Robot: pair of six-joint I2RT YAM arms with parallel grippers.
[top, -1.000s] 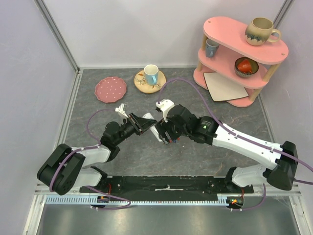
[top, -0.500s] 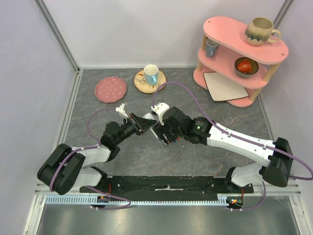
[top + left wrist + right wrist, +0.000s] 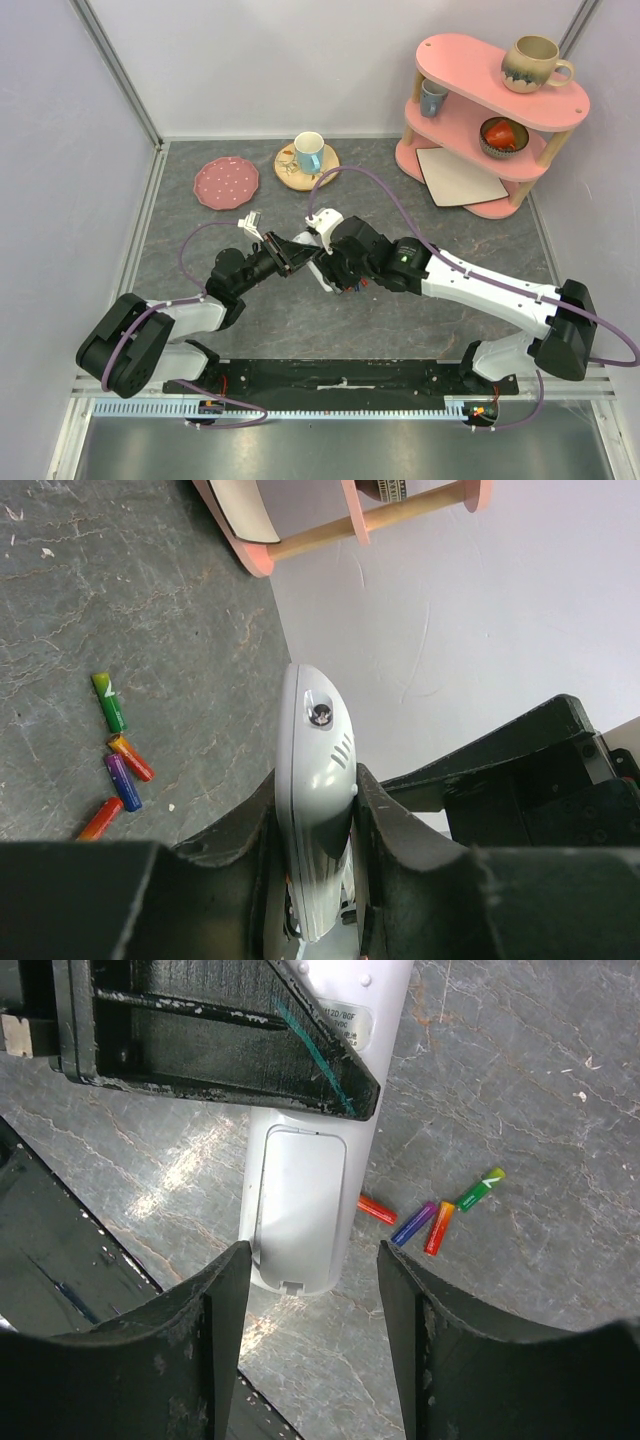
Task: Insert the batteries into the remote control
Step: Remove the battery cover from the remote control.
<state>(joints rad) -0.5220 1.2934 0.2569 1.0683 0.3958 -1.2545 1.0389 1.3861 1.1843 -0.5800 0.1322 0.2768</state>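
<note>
Two claws meet over the middle of the table (image 3: 540, 1080), well clear of every edge. My left claw (image 3: 316, 780) is clamped tight on the remote (image 3: 312, 720), one finger on its back and the other on its front, holding it off the surface with its back toward my right wrist camera. My right claw (image 3: 315, 1255) holds nothing: its fingers stand apart on either side of the remote's free end, with a gap on the right flank only and the left finger at the remote's edge. Between them lies the cover (image 3: 297, 1195) of the battery recess, in place and flush, with its small tab (image 3: 290, 1285) at the end nearest me. So I judge the step in hand to be getting that cover off. To do it well I would keep the left grip firm and level, bring one right fingertip onto the tab rather than pinching the body, and push along the remote's length so the cover slides instead of twisting in the left fingers. Past the remote, the four batteries (image 3: 439, 1228) lie loose on the table just beside its end: red, blue-purple and orange close together, green a little beyond. They look apt to roll, so I should not sweep across them.
</note>
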